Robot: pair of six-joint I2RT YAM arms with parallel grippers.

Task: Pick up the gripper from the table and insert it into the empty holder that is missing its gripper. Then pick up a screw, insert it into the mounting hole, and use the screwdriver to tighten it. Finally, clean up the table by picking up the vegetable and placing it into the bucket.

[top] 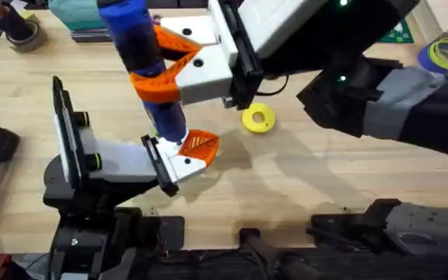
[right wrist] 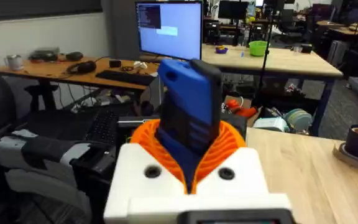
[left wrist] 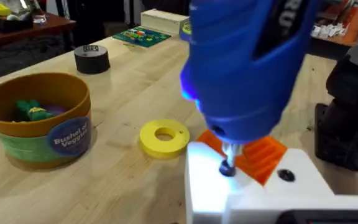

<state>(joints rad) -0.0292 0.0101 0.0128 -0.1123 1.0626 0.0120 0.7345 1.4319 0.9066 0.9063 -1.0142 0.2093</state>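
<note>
Nearest the arm bases, the left gripper (top: 181,159) lies low over the wooden surface (top: 302,187), its white holder (top: 183,163) carrying the orange ribbed gripper (top: 201,143). The left fingers are together. The left wrist view shows the holder (left wrist: 253,193) as a white block with a dark mounting hole (left wrist: 285,175) beside the orange gripper (left wrist: 263,154).

Directly above the holder stands the blue screwdriver (top: 142,54), upright and slightly tilted. Its thin metal tip (left wrist: 227,160) comes down onto the holder's white face, just beside the orange gripper; a blue glow shows on the screwdriver (left wrist: 247,62) body there. The right gripper (top: 179,66) has its orange ribbed fingers (top: 162,84) clamped on the screwdriver barrel from both sides, above the holder. The right wrist view shows the screwdriver (right wrist: 188,109) rising between the orange pads (right wrist: 225,146).

Just beyond the holder lies a flat yellow disc (top: 258,118) with a centre hole. Farther from the holder, past the disc (left wrist: 164,137), sits the bucket (left wrist: 39,118), upright, with green and purple toys inside. Beyond the bucket stands a black tape roll (left wrist: 92,58).
</note>
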